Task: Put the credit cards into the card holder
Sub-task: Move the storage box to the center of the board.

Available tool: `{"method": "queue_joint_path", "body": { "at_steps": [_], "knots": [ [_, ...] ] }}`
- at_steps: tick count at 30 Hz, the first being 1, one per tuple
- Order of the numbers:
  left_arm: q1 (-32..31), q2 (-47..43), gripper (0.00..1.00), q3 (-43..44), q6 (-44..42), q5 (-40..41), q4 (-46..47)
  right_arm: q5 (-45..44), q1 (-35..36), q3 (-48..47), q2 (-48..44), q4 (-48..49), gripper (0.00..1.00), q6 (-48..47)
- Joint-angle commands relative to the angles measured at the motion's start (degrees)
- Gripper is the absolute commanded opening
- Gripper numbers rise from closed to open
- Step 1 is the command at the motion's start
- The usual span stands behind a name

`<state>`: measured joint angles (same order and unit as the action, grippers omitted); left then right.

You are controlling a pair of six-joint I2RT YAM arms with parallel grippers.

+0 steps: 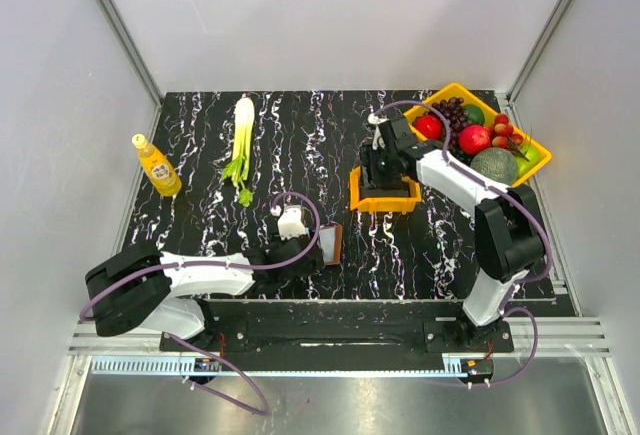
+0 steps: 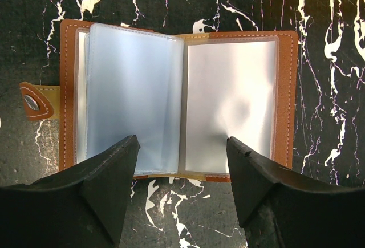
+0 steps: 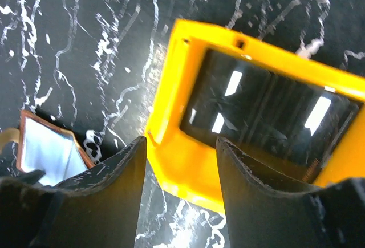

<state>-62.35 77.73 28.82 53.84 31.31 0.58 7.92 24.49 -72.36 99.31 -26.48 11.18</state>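
Observation:
The card holder (image 2: 283, 100), a brown leather wallet, lies open on the black marbled table, showing clear pale sleeves (image 2: 228, 105). In the top view it (image 1: 331, 243) sits near the front centre. My left gripper (image 2: 182, 139) hovers open over the holder's near edge, one finger over each page and nothing between them. My right gripper (image 3: 181, 141) is open above the near corner of the small orange bin (image 3: 182, 162). The bin's inside looks dark and glossy. I cannot make out the credit cards in any view.
A large yellow tray (image 1: 527, 169) of fruit stands at the back right, just behind the orange bin (image 1: 385, 203). A celery stalk (image 1: 241, 140) and a yellow bottle (image 1: 157, 165) lie at the back left. White walls enclose the table.

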Motion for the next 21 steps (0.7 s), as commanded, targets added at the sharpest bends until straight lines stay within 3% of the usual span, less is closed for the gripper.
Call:
{"method": "queue_joint_path", "body": {
  "at_steps": [1, 9, 17, 21],
  "knots": [
    [0.03, -0.13, 0.68, -0.87, -0.76, -0.20, -2.16, -4.05, 3.02, -4.72, 3.96, -1.03, 0.57, 0.94],
    [0.12, -0.57, 0.68, -1.22, -0.85, 0.24, -2.07, 2.62, 5.48, 1.78, 1.06, 4.16, 0.57, 1.57],
    [0.12, -0.92, 0.68, -1.75, -1.02, 0.24, -1.81, 1.22, 7.50, 7.22, -2.88, 2.13, 0.34, -1.95],
    [0.12, -0.74, 0.68, -1.84, -1.20, 0.07, -1.55, 2.01, 7.50, 12.31, -8.24, 1.17, 0.31, -6.07]
  ]
}}
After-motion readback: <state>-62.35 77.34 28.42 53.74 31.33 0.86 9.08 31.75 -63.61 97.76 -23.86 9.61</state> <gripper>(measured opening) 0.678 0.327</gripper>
